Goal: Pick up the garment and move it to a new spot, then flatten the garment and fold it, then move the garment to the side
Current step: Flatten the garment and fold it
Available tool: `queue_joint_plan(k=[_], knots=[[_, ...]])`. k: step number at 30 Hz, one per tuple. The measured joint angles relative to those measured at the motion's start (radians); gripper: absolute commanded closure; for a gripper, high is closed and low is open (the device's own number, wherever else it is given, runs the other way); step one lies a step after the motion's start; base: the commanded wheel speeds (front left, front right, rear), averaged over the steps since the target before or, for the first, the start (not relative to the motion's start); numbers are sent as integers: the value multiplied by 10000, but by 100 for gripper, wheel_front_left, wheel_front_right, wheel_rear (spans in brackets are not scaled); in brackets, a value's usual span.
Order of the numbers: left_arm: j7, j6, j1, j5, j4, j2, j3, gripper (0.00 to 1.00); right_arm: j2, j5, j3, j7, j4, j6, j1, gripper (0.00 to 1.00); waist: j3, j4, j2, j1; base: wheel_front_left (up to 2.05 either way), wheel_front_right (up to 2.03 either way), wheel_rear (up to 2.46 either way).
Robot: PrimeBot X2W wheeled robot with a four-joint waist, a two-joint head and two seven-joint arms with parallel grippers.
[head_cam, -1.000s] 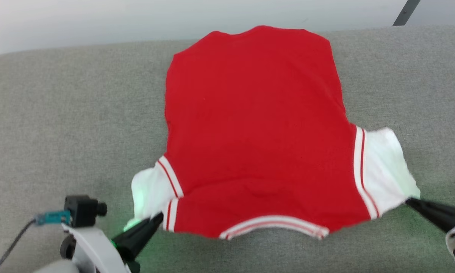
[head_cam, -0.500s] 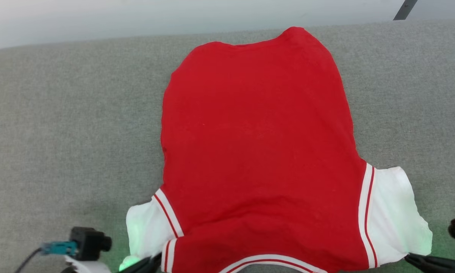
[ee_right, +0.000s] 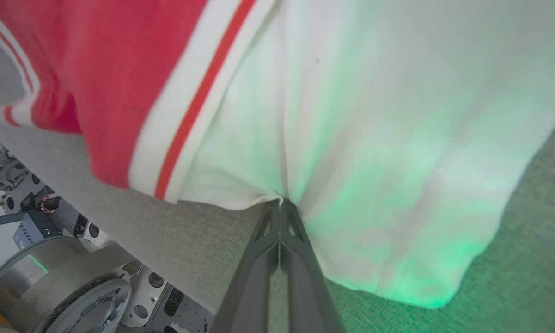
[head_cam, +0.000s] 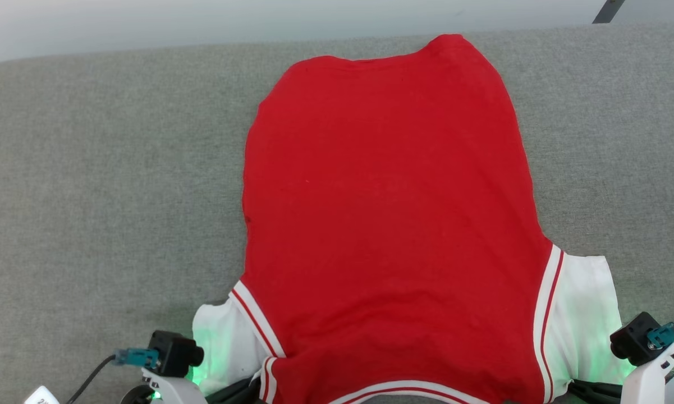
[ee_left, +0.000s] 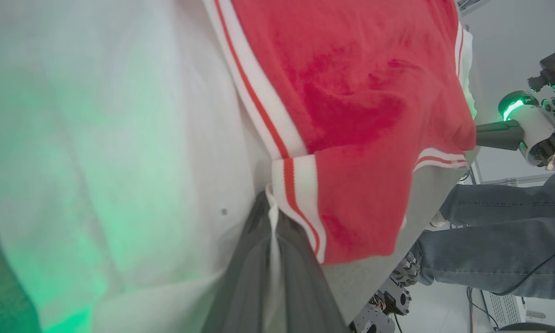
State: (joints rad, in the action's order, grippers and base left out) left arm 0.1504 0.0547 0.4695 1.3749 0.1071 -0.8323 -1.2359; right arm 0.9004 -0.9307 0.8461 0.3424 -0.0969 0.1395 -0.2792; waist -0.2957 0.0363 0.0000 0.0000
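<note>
The red jersey shirt with white sleeves and red-and-white stripe trim lies spread, plain side up, on the grey cloth-covered tabletop. In the head view its hem points to 12 o'clock and a curved striped band sits at 6. The left pincer is clamped on the white sleeve at 7 o'clock. The right pincer pinches the other sleeve's edge at 5 o'clock.
</note>
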Motion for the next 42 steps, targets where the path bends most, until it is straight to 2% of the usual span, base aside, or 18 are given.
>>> queue_joint_plan(k=[3,4,5,6,11,16,20,23,26,29,33,37,42], knots=[[31,153,25,-21,303,138,0,100,-167,173,-176,-81,-92,8,58,100,-33,-3,0,0,0,0,0],[79,171,24,-17,355,165,8,100,-244,228,-272,-153,-128,8,82,93,-35,19,0,0,0,0,0],[105,205,20,-4,397,180,17,100,-276,334,-324,-184,-127,10,96,55,-33,46,0,0,0,0,0],[127,247,12,17,422,188,21,100,-282,506,-360,-230,-84,12,111,0,-29,78,0,0,0,0,0],[232,247,-46,-12,336,117,27,100,-169,581,-1085,-79,911,10,430,0,4,260,0,0,0,0,0],[353,40,-81,-150,33,56,33,100,869,-40,-2872,648,2330,-84,807,0,19,336,0,0,0,0,0],[309,-81,77,-433,-240,119,17,100,1106,-391,-4341,1404,3076,-82,686,0,-56,192,0,0,0,0,0],[201,-96,347,-581,-380,293,21,100,897,-316,-5227,1919,3010,-82,-277,0,-179,12,0,0,0,0,0],[163,-56,581,-667,-420,481,48,100,4,211,-5706,2215,2176,-82,-1903,0,-353,-200,0,0,0,0,0],[79,31,840,-782,-370,696,59,100,-941,913,-5636,2408,759,-84,-3568,0,-533,-473,0,0,0,0,0],[-19,178,1308,-982,-334,986,88,100,-1827,1632,-5262,2610,-1302,-84,-5776,0,-936,-825,0,0,0,0,0],[-107,376,1678,-1208,-270,1323,73,100,-2226,1914,-4815,3060,-2957,-84,-7319,0,-1344,-1271,0,0,0,0,0],[-134,600,2007,-1379,-194,1703,44,100,-2268,2105,-4172,3971,-4550,-84,-8367,0,-1835,-1872,0,0,0,0,0]])
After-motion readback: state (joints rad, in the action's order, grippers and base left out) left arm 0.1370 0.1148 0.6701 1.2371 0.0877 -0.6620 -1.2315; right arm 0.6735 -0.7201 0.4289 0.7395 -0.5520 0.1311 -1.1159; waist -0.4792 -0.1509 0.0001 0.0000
